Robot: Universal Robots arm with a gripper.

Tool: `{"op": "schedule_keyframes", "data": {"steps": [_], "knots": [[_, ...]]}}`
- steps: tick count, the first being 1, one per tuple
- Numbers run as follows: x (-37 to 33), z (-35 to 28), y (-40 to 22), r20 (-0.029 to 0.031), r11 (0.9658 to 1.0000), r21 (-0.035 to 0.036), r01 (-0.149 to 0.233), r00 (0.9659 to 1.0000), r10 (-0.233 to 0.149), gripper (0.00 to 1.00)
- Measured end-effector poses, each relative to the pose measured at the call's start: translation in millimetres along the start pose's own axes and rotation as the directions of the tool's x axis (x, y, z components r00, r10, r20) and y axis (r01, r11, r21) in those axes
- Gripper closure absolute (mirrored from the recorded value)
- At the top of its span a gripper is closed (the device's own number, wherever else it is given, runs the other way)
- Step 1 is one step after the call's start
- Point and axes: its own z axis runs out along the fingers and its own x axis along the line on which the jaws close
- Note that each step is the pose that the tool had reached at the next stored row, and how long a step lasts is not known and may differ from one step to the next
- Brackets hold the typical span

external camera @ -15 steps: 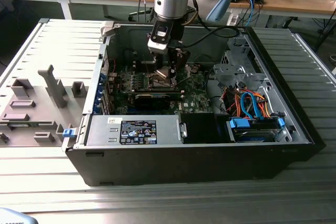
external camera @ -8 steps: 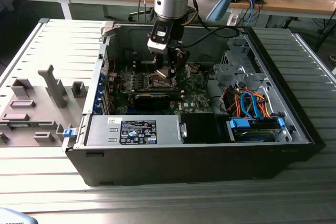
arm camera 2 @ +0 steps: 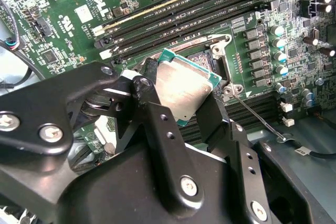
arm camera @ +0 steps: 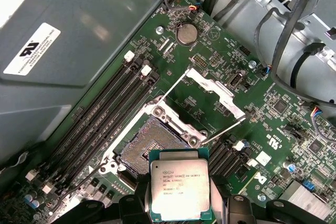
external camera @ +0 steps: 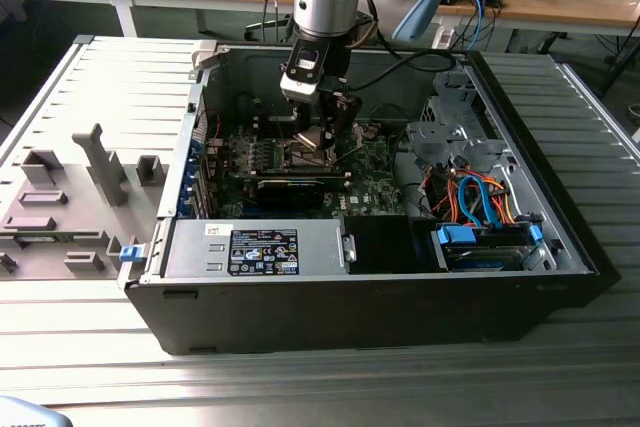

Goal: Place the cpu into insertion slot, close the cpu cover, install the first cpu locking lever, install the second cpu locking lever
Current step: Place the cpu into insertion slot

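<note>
Working the first step right now: bringing the cpu [arm camera: 180, 190] in toward the insertion slot [arm camera: 147, 145], and not seating it yet. Reaching the gripper [external camera: 322, 132] down into the open computer case [external camera: 400, 327] lying on the counter [external camera: 300, 387], well inside over the green motherboard [arm camera: 283, 145]. Pinching the chip by two opposite edges, with the fingers [arm camera 2: 152, 108] clamped tight on it and the dull silver top showing in both wrist views. Holding it just beside the socket, overlapping the near rim in the first wrist view, and looking tilted against the board in the second wrist view rather than lying flat. Leaving the dark centre of the slot bare and waiting, next to the long memory slots [arm camera: 105, 124]. Seeing the cpu cover [arm camera: 215, 92] swung open and away from the socket, with a thin locking lever [arm camera: 224, 128] sticking out free beside it, so counting none of the closing or latching as done. Judging the placing as calling for squaring the chip to the silver rim, levelling it, and lowering it straight and gently, with no sliding across the contacts; risking a cocked seat otherwise.
</note>
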Motion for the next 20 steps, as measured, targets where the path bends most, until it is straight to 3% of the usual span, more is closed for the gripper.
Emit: {"op": "schedule_keyframes", "data": {"steps": [20], "knots": [[0.0, 0.0, 0.0, -0.0009, 0.9998, 0.0009, -0.022, 0.9998, 0.022, 0.45]]}}
